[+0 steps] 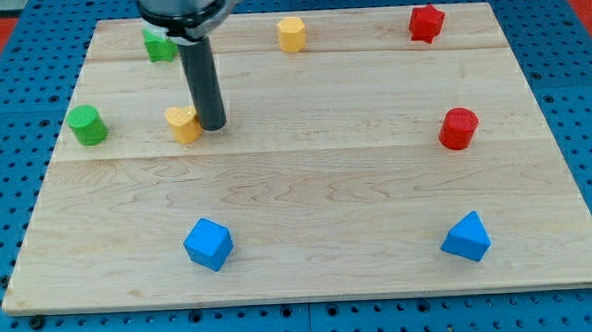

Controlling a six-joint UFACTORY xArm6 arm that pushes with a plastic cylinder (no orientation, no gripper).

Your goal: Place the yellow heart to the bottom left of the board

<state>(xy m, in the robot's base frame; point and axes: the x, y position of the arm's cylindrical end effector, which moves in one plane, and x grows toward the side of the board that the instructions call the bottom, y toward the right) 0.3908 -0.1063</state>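
The yellow heart (183,123) lies on the wooden board (307,196) in its upper left part. My tip (212,125) stands on the board right beside the heart, touching or nearly touching its right side. The dark rod rises from there to the view's top. The board's bottom left corner is far below and to the left of the heart.
A green cylinder (87,125) sits left of the heart. A green block (159,44) is partly hidden behind the rod. A yellow hexagon (290,33), a red star (426,23), a red cylinder (459,129), a blue cube (208,244) and a blue wedge (466,238) also lie on the board.
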